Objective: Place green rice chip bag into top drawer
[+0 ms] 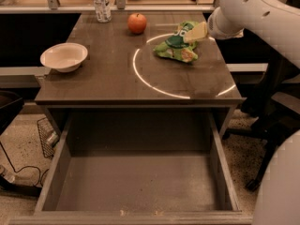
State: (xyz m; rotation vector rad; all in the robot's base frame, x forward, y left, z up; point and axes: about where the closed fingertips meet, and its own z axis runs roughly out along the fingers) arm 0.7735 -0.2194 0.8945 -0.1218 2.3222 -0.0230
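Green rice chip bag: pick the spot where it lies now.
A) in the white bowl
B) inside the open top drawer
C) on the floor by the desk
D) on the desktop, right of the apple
D: the green rice chip bag lies on the desktop to the right of the apple, with the pincer at its far right end; the top drawer below stands open with no bag in it.

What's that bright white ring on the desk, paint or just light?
Camera view: the ring looks like glare reflected off the glossy desk top, likely not paint. The green rice chip bag lies across its far edge, with the gripper at the bag's upper right. The open top drawer is dimmer, shaded toward its back.
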